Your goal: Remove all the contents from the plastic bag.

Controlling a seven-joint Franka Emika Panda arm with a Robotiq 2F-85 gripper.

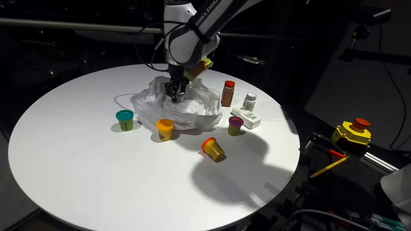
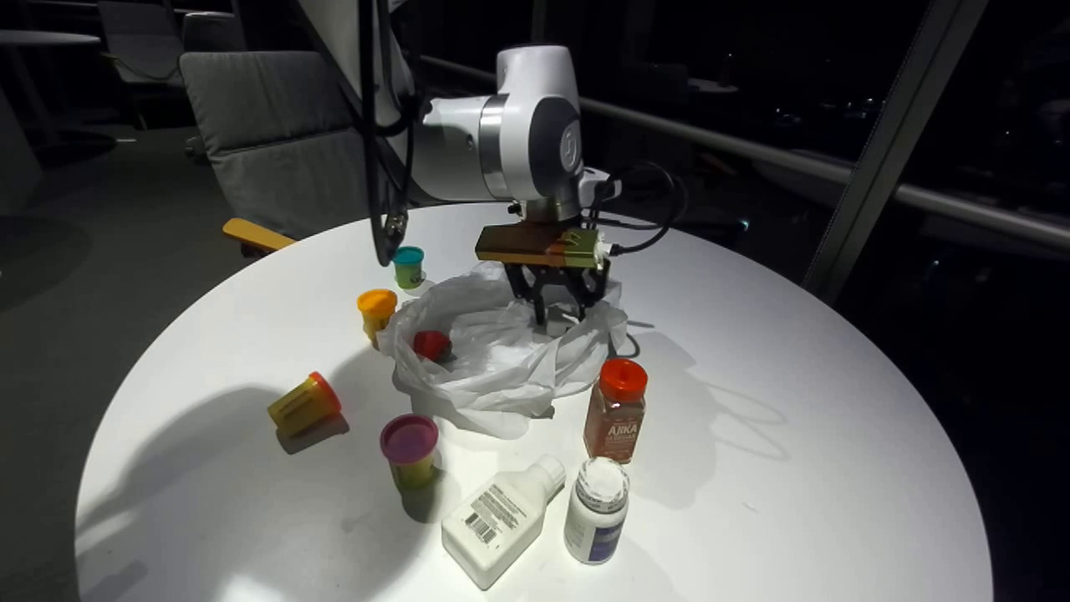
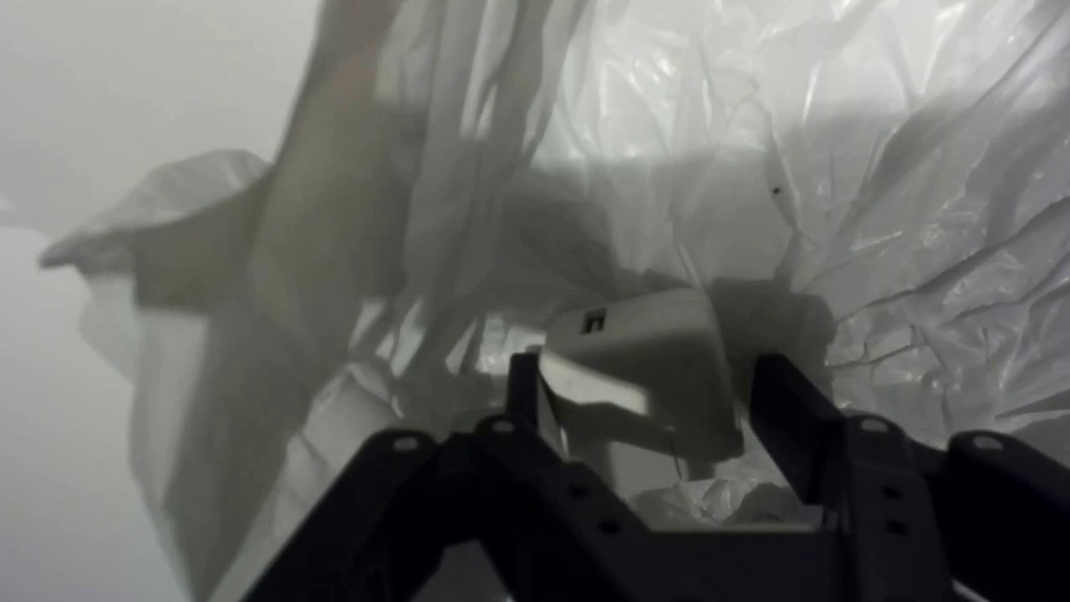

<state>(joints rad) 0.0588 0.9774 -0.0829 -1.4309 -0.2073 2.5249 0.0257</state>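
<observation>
Emptying of the plastic bag (image 1: 189, 120), which I judge to be at a late stage. Seven pieces are out on the worktop (image 1: 96, 179): a teal-lidded cup (image 1: 125, 121), an orange-lidded cup (image 1: 165, 130) and a purple-lidded cup (image 1: 235, 126), all upright; a red-lidded cup (image 1: 214, 150) lying on its side; a red-capped bottle (image 2: 616, 414) and a small white bottle (image 2: 596, 514), both upright; and a flat white bottle (image 2: 500, 522) lying down. Two pieces are visibly left inside the bag: a white block (image 3: 656, 372) and, well apart from it, a red item (image 2: 431, 344). My fingers (image 3: 523, 386) reach down into the bag and stand apart, one on each side of the block; in the wrist view one is just beside its left edge, while a gap shows on its right, so I do not have it gripped. Lifting out the block and then the red item appears to complete the work. The red item falls outside the wrist view and is half sunk in film in an exterior view; it is perhaps another lidded cup. Shadow darkens the block's near end, and the wrinkled folds conceal anything beneath them.
</observation>
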